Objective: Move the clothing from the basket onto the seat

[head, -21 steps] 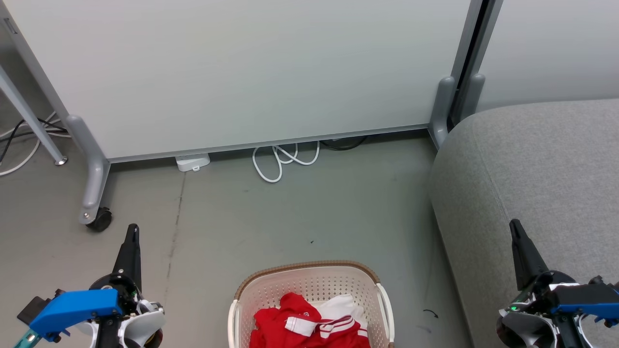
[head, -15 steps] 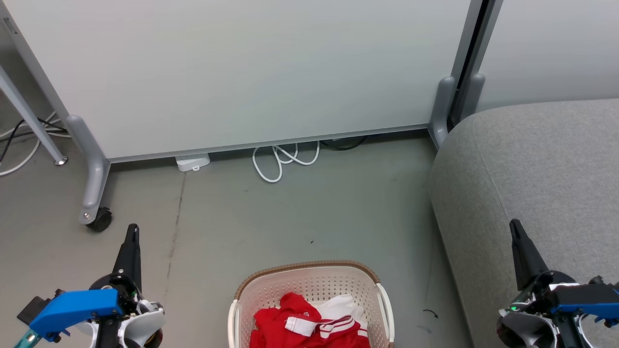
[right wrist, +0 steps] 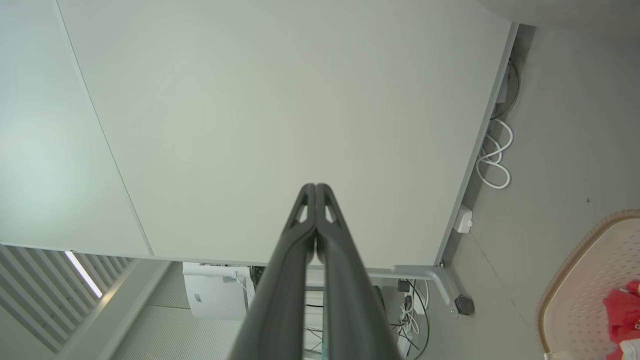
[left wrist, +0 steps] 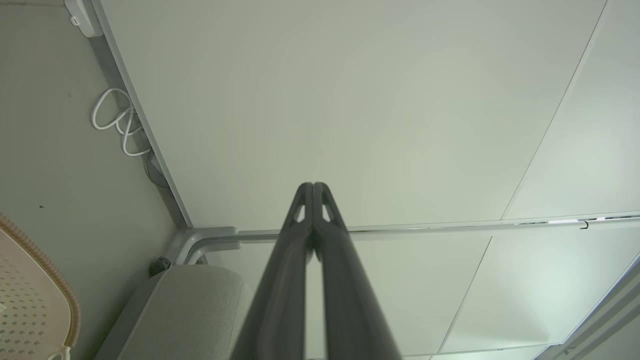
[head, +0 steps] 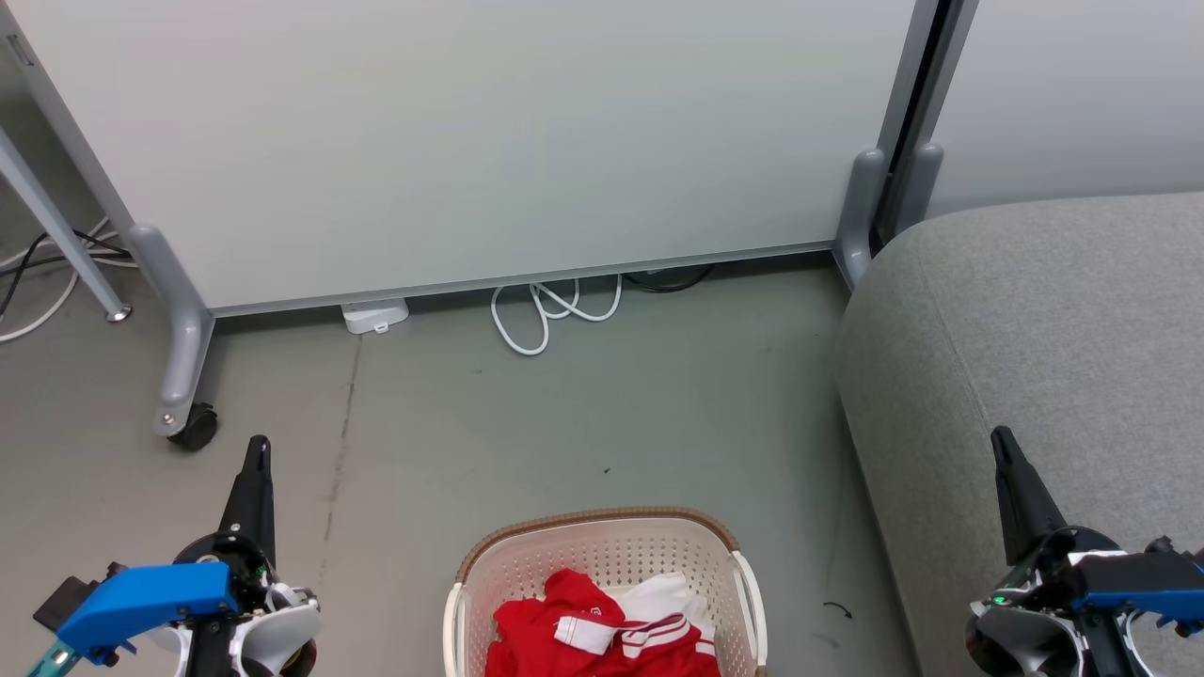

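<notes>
my left claw [head: 256, 449] hung at the lower left of the head view, above the grey floor [head: 658, 423]. its two dark fingers were pressed together with the tips meeting. the left wrist view showed the same: closed, with nothing between them. my right claw [head: 1001, 442] was at the lower right, in front of the seat [head: 1053, 310]. it was likewise closed on nothing, its tips touching in the right wrist view. both claws pointed up the head view toward a pale partition panel [head: 470, 141], which stood on grey legs, one with a black caster [head: 196, 428].

the basket [head: 602, 519] sat on the floor between the two claws, well apart from each, and was cut off by the bottom edge of the head view. the clothing [head: 546, 630] lay inside it. red fabric was bunched toward my side, with a white piece and white-striped bands on top toward the right. in the right wrist view the basket showed at the lower right corner with a bit of the red fabric in it.

the seat, a large grey sofa with a rounded corner, took up the right side of the head view. it stood to the right of the basket, with a strip of floor between them.

a looped white cable [head: 555, 310] lay on the floor at the foot of the panel, with a small white box [head: 374, 315] to its left.
</notes>
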Tool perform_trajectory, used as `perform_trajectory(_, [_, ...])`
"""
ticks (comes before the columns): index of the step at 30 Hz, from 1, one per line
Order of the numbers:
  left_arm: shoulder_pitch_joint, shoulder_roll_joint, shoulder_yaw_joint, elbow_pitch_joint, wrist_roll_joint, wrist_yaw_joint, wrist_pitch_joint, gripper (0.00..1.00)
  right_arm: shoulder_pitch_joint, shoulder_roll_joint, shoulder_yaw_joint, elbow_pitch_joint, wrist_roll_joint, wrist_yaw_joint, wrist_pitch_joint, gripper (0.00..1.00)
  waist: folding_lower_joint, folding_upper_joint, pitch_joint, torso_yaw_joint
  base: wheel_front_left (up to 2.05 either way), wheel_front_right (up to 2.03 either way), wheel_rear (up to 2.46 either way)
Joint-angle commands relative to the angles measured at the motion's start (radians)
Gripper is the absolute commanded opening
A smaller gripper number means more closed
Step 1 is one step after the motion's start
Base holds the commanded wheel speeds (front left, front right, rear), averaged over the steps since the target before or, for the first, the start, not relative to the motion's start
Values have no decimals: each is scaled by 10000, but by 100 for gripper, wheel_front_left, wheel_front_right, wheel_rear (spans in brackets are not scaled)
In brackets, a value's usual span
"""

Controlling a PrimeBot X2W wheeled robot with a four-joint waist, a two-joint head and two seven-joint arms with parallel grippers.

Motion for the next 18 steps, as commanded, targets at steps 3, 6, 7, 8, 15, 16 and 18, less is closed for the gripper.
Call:
perform_trajectory(3, [2,0,-2,11,2,0,-4,100,2,2,5,6,0,0,-3,100,0,0,0,0,0,0,0])
perform_trajectory(6, [300,-44,-10,299,4,0,-13,100,244,38,23,301,0,-13,-6,100,0,0,0,0,0,0,0])
perform_trajectory(7, [425,-67,-11,395,4,0,-15,100,336,50,30,391,0,-15,-7,100,0,0,0,0,0,0,0])
perform_trajectory(8, [420,-66,-45,387,18,0,-66,100,333,49,76,372,-4,-15,-58,100,0,0,0,0,0,0,0])
perform_trajectory(15, [378,-54,-250,347,404,55,-429,100,287,40,333,348,-346,-13,-421,100,0,0,0,2,0,0,0])
perform_trajectory(16, [371,-48,-269,336,566,77,-477,100,277,39,357,349,-446,-12,-469,100,0,0,0,2,0,0,0])
perform_trajectory(18, [365,-41,-316,304,954,132,-574,100,260,37,388,360,-685,-12,-565,100,0,0,2,2,0,0,0])
